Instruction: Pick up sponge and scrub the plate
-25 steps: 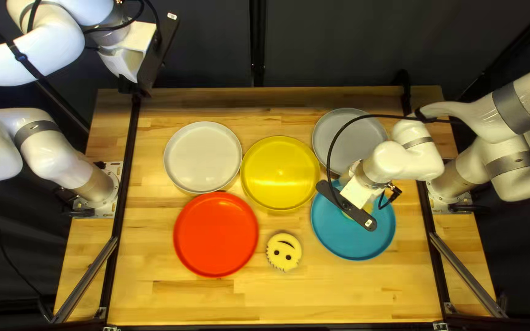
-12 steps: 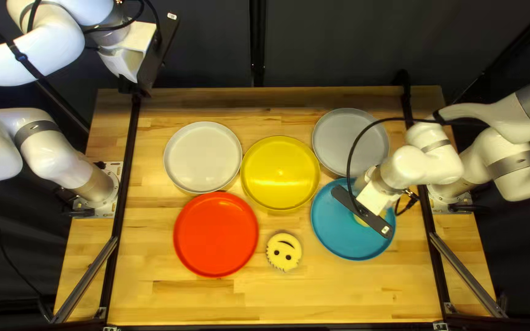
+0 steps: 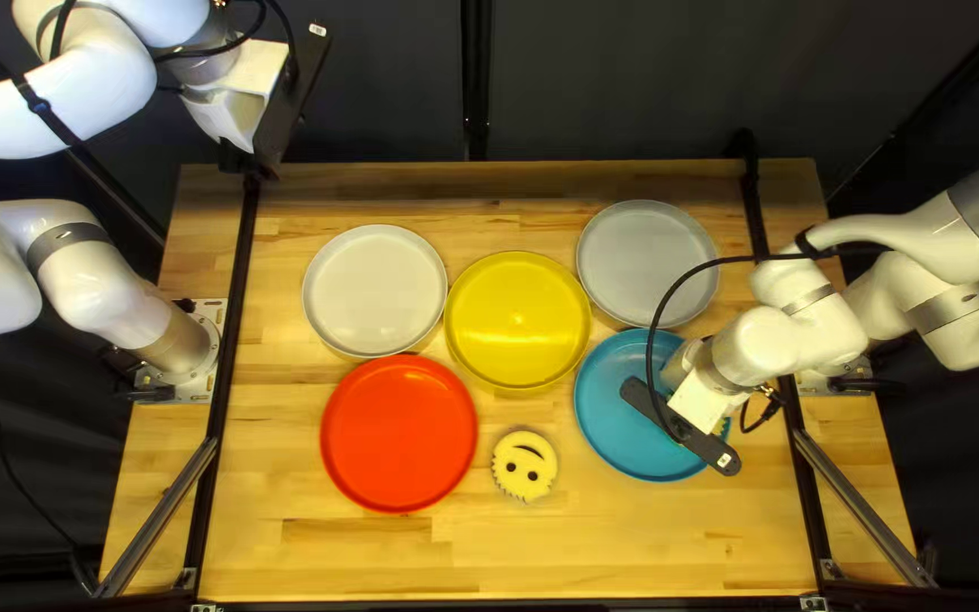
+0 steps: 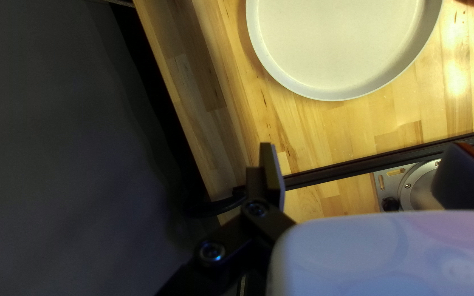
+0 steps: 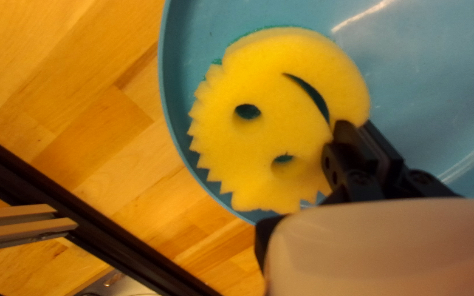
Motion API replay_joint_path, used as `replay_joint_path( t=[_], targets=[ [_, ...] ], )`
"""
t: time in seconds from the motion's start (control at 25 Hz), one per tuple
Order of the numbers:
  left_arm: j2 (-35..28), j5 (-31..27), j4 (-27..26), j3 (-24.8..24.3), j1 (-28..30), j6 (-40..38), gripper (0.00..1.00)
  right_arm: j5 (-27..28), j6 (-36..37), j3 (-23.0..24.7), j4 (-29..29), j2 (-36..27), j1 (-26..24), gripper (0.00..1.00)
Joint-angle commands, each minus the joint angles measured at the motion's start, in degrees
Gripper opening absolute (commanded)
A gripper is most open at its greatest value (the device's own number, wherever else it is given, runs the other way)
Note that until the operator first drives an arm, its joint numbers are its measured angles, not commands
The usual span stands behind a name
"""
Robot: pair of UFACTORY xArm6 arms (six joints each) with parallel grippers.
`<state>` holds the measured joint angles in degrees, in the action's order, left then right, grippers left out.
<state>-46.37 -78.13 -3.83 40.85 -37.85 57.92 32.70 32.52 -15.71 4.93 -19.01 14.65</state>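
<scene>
Since the earlier frame, our right gripper [image 3: 682, 426] is shifting across the blue plate [image 3: 623, 417], toward the table's near right corner; our left gripper [image 3: 286, 108] is staying put. Our right fingers are pinching the edge of the held sponge [image 5: 270, 126], which is sitting over the plate near its rim. Our left fingers are standing wide apart. Both housings are carrying small pale labels [image 3: 724, 460], too tiny to read.

Lettering — none legible anywhere
</scene>
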Motion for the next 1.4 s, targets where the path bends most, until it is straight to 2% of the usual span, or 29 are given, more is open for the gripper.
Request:
replay_joint_path(
  t=[0.04, 0.12, 0.28, 0.44, 0.64, 0.88, 1.08, 1.2, 1.28, 1.4],
  targets=[
    [0.0, 0.0, 0.0, 0.0, 0.0, 0.0, 1.0, -3.4, 8.6, -2.8, -1.8, 4.9, -7.3, 0.0],
    [0.0, 0.0, 0.0, 0.0, 0.0, 0.0, 1.0, -4.1, 11.3, -3.4, -3.2, 6.1, -9.2, 0.0],
    [0.0, 0.0, 0.0, 0.0, 0.0, 0.0, 1.0, -2.8, 11.5, -3.6, -5.6, 5.2, -9.2, 0.0],
    [0.0, 0.0, 0.0, 0.0, 0.0, 0.0, 1.0, -1.6, 9.0, -1.8, -9.6, 2.2, -7.1, 0.0],
    [0.0, 0.0, 0.0, 0.0, 0.0, 0.0, 1.0, -1.0, 2.7, 1.7, -10.9, -2.0, -2.7, 0.0],
    [0.0, 0.0, 0.0, 0.0, 0.0, 0.0, 1.0, -1.5, 0.9, 4.0, -15.1, -3.7, 0.0, 0.0],
    [0.0, 0.0, 0.0, 0.0, 0.0, 0.0, 1.0, -2.0, 7.7, 5.7, -21.9, -4.5, -2.7, 0.0],
    [0.0, 0.0, 0.0, 0.0, 0.0, 0.0, 1.0, -2.2, 15.2, 6.9, -25.1, -5.5, -7.7, 0.0],
    [0.0, 0.0, 0.0, 0.0, 0.0, 0.0, 1.0, -2.4, 17.4, 7.1, -24.7, -5.5, -10.3, 0.0],
    [0.0, 0.0, 0.0, 0.0, 0.0, 0.0, 1.0, -3.6, 16.5, 6.0, -21.2, -4.4, -12.0, 0.0]
  ],
)
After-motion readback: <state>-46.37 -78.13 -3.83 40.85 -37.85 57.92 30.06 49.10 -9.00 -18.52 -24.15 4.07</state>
